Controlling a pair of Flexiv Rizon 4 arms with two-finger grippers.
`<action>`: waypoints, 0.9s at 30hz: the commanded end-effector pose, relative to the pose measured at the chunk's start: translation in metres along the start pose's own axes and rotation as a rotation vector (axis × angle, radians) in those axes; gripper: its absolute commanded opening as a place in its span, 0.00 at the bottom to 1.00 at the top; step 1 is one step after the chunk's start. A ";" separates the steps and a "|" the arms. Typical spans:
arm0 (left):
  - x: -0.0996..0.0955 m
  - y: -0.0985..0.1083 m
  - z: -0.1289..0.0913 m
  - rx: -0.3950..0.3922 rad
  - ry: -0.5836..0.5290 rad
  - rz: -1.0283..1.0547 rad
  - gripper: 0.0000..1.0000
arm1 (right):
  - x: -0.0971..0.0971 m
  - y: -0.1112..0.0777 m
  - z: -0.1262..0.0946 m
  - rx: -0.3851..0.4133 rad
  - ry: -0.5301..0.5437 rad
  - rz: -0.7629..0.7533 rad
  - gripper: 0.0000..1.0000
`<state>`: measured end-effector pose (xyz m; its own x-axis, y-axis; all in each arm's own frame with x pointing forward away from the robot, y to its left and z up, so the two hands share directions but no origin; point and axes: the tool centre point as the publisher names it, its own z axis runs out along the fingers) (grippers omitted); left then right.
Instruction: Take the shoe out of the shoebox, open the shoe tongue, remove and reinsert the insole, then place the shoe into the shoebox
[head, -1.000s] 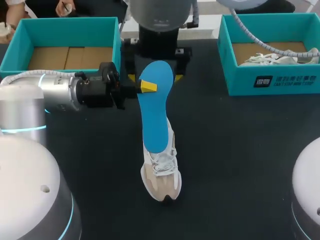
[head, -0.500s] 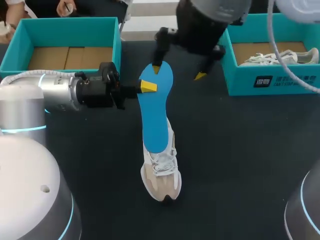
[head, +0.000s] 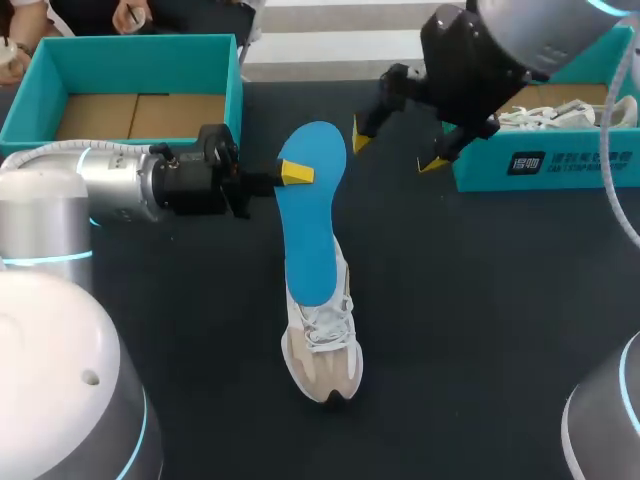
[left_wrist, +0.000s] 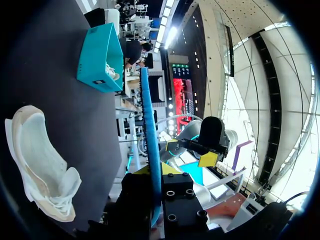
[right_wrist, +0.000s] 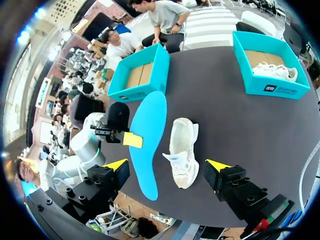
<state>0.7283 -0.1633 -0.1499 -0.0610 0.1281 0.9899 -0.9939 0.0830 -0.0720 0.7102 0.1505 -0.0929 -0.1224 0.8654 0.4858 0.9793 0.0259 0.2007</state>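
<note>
A blue insole (head: 310, 220) is held up over the table, and my left gripper (head: 296, 173) is shut on its far end from the left side. The insole's near end hangs over the white and beige shoe (head: 325, 345), which lies on the dark table with its toe toward me. In the left wrist view the insole (left_wrist: 150, 140) shows edge-on between the fingers, with the shoe (left_wrist: 40, 165) beside it. My right gripper (head: 395, 148) hovers open and empty to the right of the insole's far end. From the right wrist the insole (right_wrist: 147, 135) and the shoe (right_wrist: 182, 150) lie below my right gripper (right_wrist: 167, 165).
A teal shoebox (head: 140, 45) with a cardboard floor stands at the back left. Another teal shoebox (head: 540, 170) at the back right holds a second white shoe (head: 560, 112). My right arm hangs partly over that box.
My right gripper has swung from behind the insole's far end over to the right, toward the right shoebox. The left gripper and the insole have not moved.
</note>
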 end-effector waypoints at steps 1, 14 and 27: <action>0.000 0.001 0.000 0.002 -0.001 0.000 0.00 | -0.007 -0.003 0.002 -0.005 0.290 0.000 1.00; 0.000 0.001 0.000 0.002 -0.001 0.000 0.00 | -0.019 -0.011 0.026 -0.056 0.692 0.035 1.00; 0.000 0.001 0.000 0.002 -0.001 0.000 0.00 | -0.021 -0.006 0.035 -0.010 0.941 0.033 1.00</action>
<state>0.7282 -0.1633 -0.1499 -0.0609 0.1281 0.9899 -0.9939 0.0831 -0.0719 0.7076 0.1498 -0.1287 -0.1471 0.5245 0.8386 0.9840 -0.0085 0.1780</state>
